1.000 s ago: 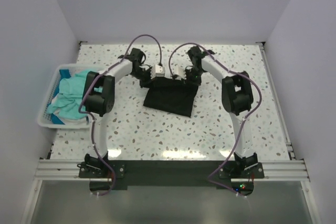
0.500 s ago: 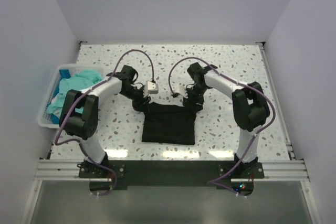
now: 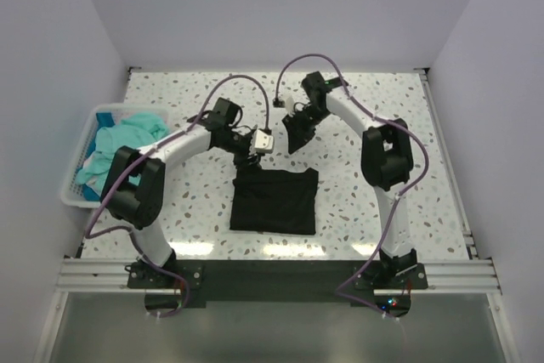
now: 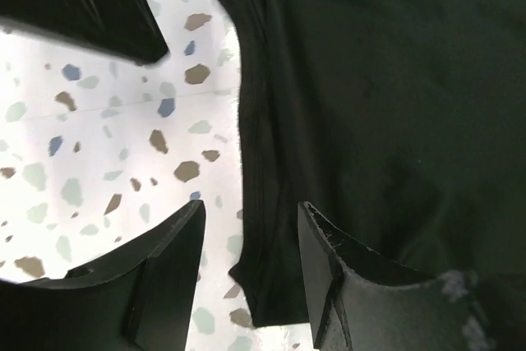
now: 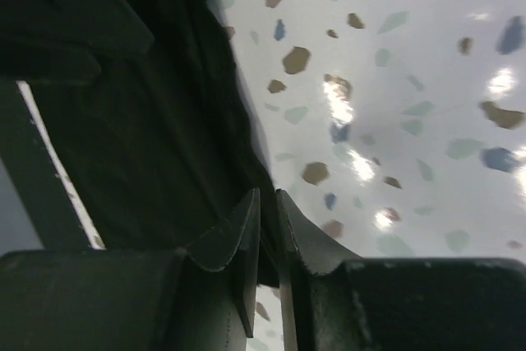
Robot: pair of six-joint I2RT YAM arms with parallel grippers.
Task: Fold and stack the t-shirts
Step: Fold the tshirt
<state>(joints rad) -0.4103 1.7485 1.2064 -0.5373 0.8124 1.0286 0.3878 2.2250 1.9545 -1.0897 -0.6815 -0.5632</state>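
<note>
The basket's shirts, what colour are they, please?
The shirts are teal, clearest in top external.

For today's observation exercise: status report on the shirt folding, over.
Left tool open at edge of black t-shirt. Right tool nearly shut, holding nothing. Teal t-shirts in white basket. Nothing blocking.

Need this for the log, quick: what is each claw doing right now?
Left claw: open, holding nothing, over the edge of the black t-shirt.
Right claw: nearly closed, holding nothing.
</note>
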